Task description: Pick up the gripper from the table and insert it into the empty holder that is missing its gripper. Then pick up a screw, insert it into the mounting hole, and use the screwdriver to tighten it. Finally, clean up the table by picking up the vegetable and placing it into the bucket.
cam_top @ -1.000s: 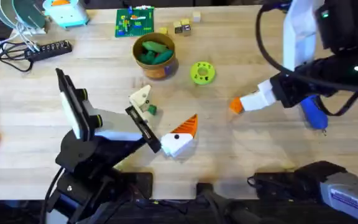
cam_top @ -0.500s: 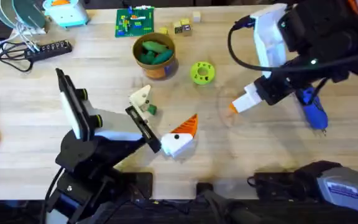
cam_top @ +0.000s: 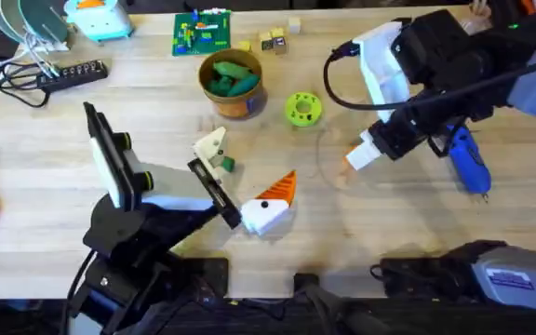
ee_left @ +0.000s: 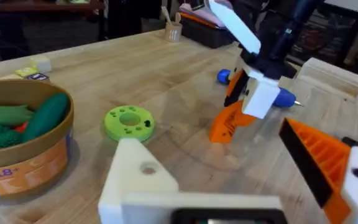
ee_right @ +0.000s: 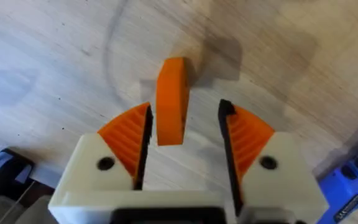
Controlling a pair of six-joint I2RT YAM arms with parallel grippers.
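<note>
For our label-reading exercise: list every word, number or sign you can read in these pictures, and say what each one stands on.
"18+": printed on the side of the bucket, seen from the left wrist.
White label on the grey device at the table's near edge: too blurred to read.
White sticker on the screwdriver: too small to read.

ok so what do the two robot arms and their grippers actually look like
Both arms are black with white housing sections and black cables looping alongside. The right gripper has white wedge finger bases with round screw holes and orange ribbed pads. The left gripper has one orange-tipped finger and one plain white finger.
</note>
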